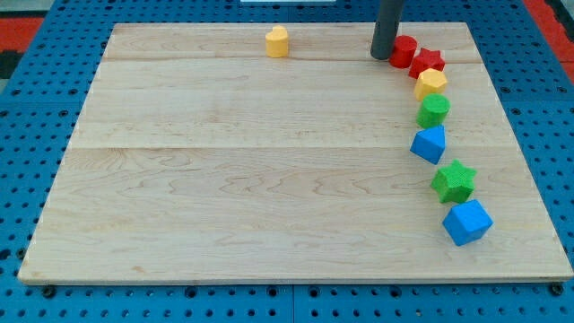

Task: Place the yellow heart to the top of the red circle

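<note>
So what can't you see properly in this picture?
- My tip: whether it touches the red circle can't be told, since the rod stands against it.
- Red circle: its left side is hidden behind the rod.
- Rod: its upper part is cut off by the view's top.
- Yellow heart: too small to confirm its shape.

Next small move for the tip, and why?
Probably slide my tip toward the view's left, to the near side of the yellow heart. The tip now sits against the red circle, while the heart lies well to the view's left near the board's top edge, untouched.
</note>
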`<move>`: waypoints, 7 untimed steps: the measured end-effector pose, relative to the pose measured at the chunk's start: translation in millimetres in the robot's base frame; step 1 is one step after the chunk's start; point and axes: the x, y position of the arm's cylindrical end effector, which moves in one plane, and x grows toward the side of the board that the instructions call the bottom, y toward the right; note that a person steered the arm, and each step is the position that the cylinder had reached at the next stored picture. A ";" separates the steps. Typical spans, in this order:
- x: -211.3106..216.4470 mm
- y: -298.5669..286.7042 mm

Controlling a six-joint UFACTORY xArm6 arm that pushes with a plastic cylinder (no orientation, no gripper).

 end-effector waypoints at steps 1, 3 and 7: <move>18.7 -2.6; 1.3 26.5; 61.6 -208.9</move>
